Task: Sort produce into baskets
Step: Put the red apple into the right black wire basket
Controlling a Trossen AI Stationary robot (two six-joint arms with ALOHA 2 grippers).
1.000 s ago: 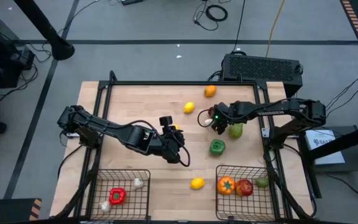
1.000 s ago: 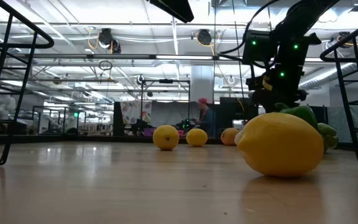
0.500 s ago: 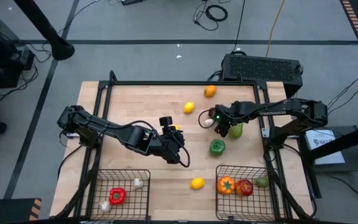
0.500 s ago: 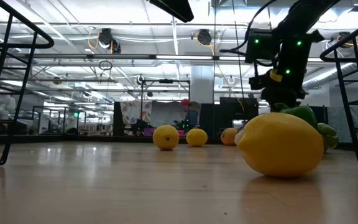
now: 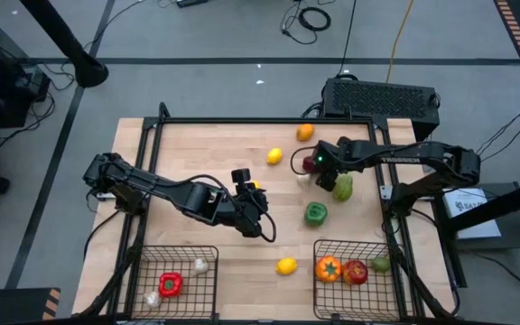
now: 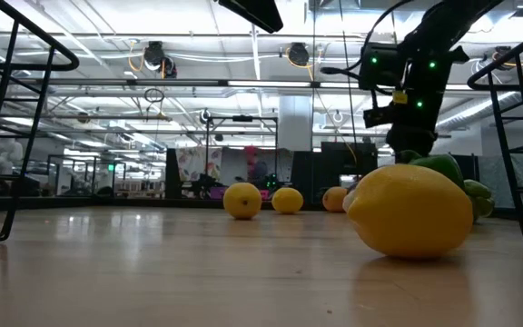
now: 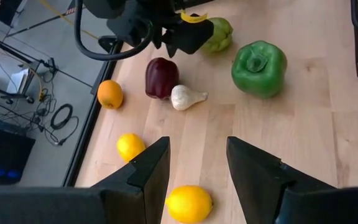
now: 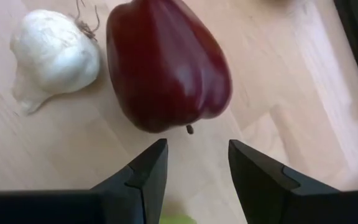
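Right wrist view: dark red pepper [image 8: 166, 65] lies on the surface beside the garlic bulb [image 8: 55, 53]. The right gripper [image 8: 194, 171] hovers just above, partly open, empty. Risk: a finger could nudge the garlic or roll the pepper away. Left gripper [image 7: 197, 165] waits mid-table, partly open, empty.

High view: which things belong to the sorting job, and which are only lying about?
Job: left basket, right basket, green pepper, front lemon, orange, basketed garlic.
Lying about: black box behind the table, floor cables.
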